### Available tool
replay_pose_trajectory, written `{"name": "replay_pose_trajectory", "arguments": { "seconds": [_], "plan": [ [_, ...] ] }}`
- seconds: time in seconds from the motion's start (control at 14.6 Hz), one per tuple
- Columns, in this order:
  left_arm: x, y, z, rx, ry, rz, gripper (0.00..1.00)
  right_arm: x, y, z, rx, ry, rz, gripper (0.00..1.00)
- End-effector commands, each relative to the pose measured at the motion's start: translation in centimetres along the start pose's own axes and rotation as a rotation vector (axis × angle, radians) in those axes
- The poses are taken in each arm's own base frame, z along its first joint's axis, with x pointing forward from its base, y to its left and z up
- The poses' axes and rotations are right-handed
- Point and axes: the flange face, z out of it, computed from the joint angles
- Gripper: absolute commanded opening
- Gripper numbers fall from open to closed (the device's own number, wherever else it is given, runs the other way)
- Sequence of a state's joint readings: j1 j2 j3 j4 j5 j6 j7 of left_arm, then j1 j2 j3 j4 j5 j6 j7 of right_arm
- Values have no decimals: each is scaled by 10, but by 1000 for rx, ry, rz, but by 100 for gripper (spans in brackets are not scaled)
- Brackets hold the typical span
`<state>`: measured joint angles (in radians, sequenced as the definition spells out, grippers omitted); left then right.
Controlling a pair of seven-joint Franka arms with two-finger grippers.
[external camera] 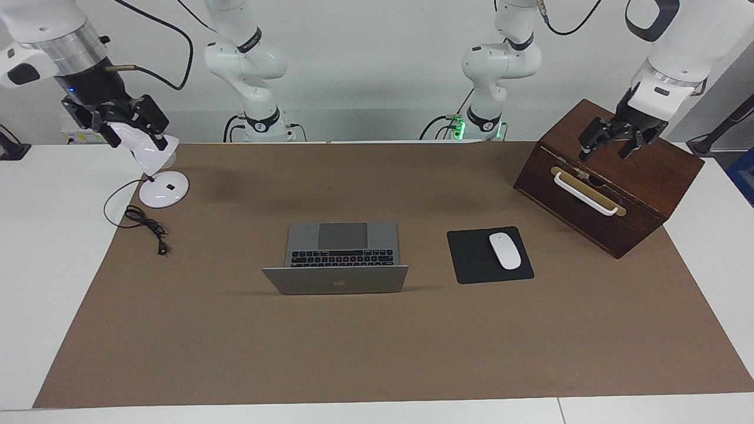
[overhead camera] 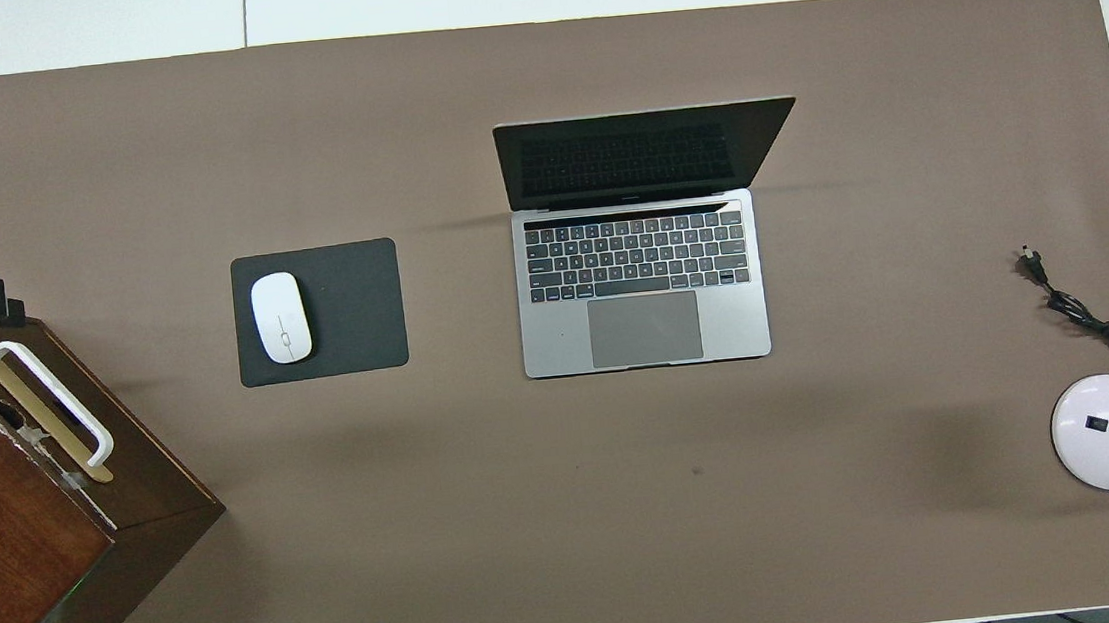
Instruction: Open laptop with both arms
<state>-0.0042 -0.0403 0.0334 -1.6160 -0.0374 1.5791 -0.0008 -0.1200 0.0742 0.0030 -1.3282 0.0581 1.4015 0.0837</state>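
Sitting near the middle of the brown paper table mat [external camera: 377,347]: thin silver-grey aluminium laptop [external camera: 341,253], lid already raised, dark screen facing the robots, hinge edge farther from them and grey trackpad nearer. Long axis running across the table, from one arm's end toward the other. Flanked toward the left arm's end by a square black mouse pad [external camera: 471,262] carrying a white oval mouse [external camera: 505,250].

Hanging over the top of the dark wooden drawer box [external camera: 654,182], well apart from the laptop: left gripper [external camera: 607,150], jaws spread wide, holding nothing. Hovering just at the head of the small white desk lamp [external camera: 156,150], at the right arm's end: right gripper [external camera: 126,123]; wide open, gripping nothing.

Judged from this: opening done, both arms drawn off to the ends. Laptop lying roughly between the two grippers, somewhat closer to the right one, so any further reach inward and down toward the mat's centre.
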Motion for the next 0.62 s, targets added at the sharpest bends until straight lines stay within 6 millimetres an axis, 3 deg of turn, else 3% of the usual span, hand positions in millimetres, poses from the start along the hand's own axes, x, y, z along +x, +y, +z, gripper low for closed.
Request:
{"name": "replay_pose_trajectory", "arguments": {
  "seconds": [0.0,0.34,0.55],
  "plan": [
    [-3,-4,-6,16,6,-3,100,-14,2,3,-15,-21,20,100],
    [-3,-5,-4,16,1,-10,100,-19,4,13,-17,-38,14,100],
    [-5,-6,-3,16,3,-10,100,-34,10,45,-16,-13,23,100]
  ]
}}
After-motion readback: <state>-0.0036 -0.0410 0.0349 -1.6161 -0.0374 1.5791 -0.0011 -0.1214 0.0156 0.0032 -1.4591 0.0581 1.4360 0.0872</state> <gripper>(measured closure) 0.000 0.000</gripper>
